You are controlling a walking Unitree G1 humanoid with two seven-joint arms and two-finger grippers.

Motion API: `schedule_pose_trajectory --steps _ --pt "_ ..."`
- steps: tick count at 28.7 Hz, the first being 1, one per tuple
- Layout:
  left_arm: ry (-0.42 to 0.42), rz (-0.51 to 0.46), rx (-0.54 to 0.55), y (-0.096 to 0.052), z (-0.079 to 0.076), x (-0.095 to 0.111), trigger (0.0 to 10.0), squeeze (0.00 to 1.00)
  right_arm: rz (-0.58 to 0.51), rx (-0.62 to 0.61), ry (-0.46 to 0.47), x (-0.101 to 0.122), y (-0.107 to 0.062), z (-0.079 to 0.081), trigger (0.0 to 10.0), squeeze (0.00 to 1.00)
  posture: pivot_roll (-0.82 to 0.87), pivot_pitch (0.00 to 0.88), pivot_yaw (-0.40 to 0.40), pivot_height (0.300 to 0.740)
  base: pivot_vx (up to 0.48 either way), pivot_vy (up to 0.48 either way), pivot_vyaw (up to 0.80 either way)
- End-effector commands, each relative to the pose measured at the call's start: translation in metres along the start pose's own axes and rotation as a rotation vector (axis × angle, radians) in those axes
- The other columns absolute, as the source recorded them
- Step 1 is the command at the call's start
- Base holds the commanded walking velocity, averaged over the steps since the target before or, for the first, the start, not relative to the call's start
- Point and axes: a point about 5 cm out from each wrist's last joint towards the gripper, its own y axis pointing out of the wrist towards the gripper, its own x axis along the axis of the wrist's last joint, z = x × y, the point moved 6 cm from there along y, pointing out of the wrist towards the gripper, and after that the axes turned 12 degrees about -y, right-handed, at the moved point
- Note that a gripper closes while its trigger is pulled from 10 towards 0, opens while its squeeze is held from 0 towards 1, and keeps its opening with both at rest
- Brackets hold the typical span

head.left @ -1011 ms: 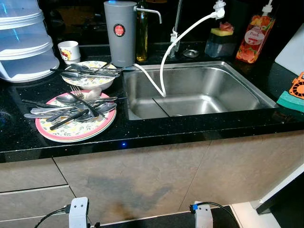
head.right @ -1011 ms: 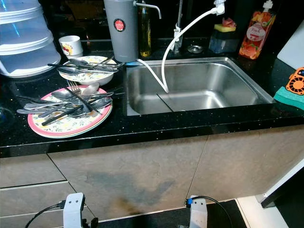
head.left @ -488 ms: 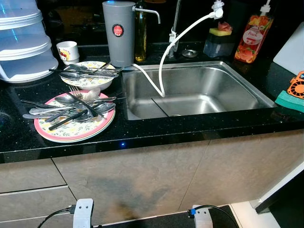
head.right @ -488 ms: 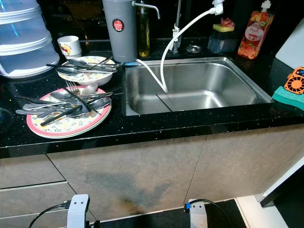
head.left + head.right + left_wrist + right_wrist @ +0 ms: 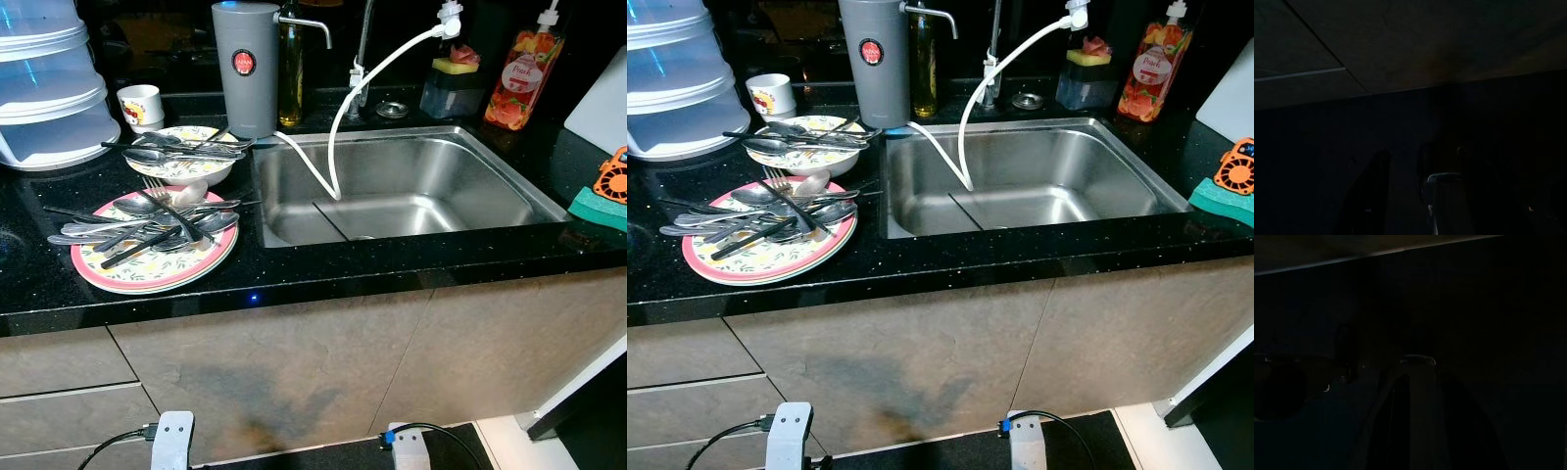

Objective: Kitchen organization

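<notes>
Both arms hang idle below the table [image 5: 323, 279]; end effector opening cannot be told. The cutlery-laden plate [image 5: 155, 257] lies above and forward of the left end effector, nearer that arm, cutlery running mostly crosswise.

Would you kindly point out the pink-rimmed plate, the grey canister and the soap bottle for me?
Pink-rimmed plate [image 5: 152, 277]: left eye view, on its bare front rim.
Grey canister [image 5: 246, 98]: left eye view, on its body below the red badge.
Soap bottle [image 5: 1154, 78]: right eye view, on its fruit label.
</notes>
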Motion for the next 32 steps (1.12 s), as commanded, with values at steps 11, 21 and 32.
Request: schedule_pose_trajectory --steps 11,21,32 --pt "0.023 0.026 0.004 -0.0015 0.0006 -0.0098 10.0 0.0 0.0 -0.007 -0.016 -0.0039 -0.0005 -0.0029 10.0 0.0 -0.01 0.118 0.01 0.74 0.0 0.0 0.0" --pt "0.008 0.024 0.002 -0.0012 -0.0018 -0.0102 10.0 0.0 -0.015 0.021 -0.016 -0.002 -0.0005 0.0006 10.0 0.0 -0.02 0.119 0.007 0.74 0.0 0.0 0.0" --pt "0.0 0.028 0.015 -0.0023 0.0005 -0.0141 10.0 0.0 -0.019 0.002 -0.045 -0.001 -0.0005 -0.0023 10.0 0.0 -0.02 0.117 0.003 0.74 0.0 0.0 0.0"
